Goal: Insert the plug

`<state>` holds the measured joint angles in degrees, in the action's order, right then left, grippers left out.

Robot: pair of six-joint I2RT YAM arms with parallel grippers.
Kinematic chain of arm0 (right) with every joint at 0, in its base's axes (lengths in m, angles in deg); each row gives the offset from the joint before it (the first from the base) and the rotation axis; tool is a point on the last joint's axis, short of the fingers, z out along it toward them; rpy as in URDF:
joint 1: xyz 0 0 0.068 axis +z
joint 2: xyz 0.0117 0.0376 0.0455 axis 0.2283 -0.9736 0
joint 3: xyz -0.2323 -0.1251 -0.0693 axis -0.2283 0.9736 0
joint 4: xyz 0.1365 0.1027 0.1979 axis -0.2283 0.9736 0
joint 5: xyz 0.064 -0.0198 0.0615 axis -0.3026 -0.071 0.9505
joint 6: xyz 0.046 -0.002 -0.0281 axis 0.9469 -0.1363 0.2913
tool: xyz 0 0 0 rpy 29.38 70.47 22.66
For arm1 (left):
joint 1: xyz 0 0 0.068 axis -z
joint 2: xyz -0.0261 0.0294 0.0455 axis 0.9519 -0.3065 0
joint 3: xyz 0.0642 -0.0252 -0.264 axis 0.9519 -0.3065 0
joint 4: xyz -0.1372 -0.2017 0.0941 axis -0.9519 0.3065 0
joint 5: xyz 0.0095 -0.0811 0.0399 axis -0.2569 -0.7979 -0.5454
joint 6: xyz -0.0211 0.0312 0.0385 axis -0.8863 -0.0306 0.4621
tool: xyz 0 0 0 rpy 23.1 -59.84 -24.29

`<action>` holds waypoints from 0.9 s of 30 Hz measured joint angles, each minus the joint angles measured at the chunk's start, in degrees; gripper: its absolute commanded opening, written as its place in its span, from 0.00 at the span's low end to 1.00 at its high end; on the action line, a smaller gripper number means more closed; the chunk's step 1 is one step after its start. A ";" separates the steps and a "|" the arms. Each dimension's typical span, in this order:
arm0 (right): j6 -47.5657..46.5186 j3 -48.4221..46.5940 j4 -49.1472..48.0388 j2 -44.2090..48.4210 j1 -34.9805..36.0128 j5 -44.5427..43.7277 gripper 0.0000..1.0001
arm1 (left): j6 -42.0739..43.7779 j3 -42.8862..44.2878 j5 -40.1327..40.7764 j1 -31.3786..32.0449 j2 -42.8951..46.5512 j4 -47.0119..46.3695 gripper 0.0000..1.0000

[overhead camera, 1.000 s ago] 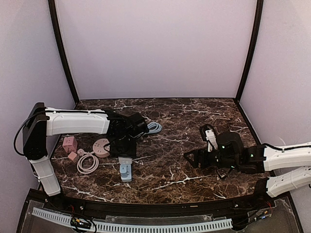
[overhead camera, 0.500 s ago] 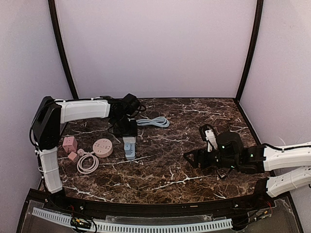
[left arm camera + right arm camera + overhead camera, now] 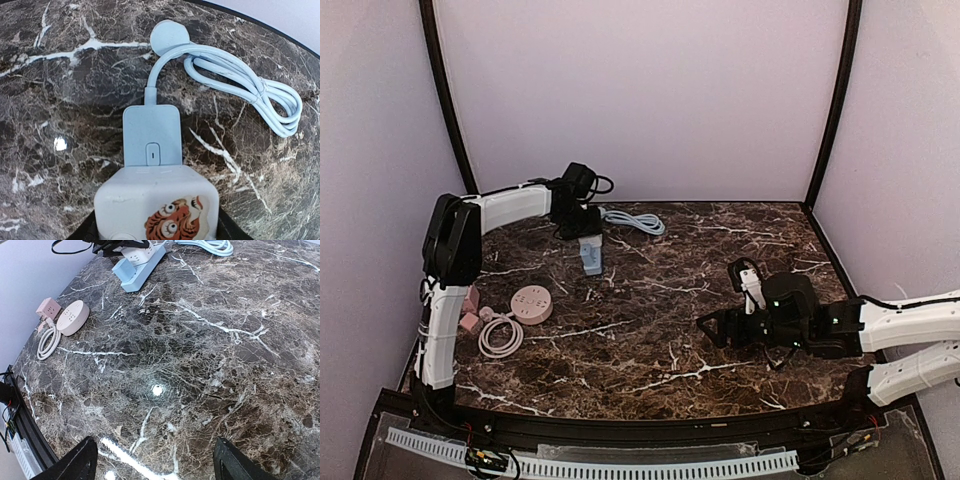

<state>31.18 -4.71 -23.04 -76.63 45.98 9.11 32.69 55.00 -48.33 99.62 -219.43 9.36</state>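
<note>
At the marble desk's far-left corner the left gripper clamps the white cube on the power strip, its plug lying straight ahead (cord coiled rightward); the right gripper gapes empty, well apart.

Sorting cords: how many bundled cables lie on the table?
2: a light blue cable at the back; a pale pink cable near the left edge, beside the round socket. Arms may hide more.

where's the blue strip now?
The strip sits back-left on the table in the top view, the white cube on it held by the left gripper, its coiled cable just right.
</note>
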 measured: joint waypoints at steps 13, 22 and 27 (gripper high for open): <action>-0.02 0.00 -0.17 0.00 0.00 0.17 0.79 | 4.70 1.25 0.02 -0.57 -0.98 1.60 0.96; -0.07 0.00 -0.20 -0.92 0.00 0.92 0.78 | 6.36 -7.15 4.83 0.79 10.40 5.62 0.99; -0.07 0.00 -0.13 0.52 0.00 0.98 0.79 | 5.64 -17.20 9.42 3.58 25.31 5.97 0.94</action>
<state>31.12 -4.71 -23.17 -76.10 45.98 10.09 38.33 37.80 -38.91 103.20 -194.12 15.33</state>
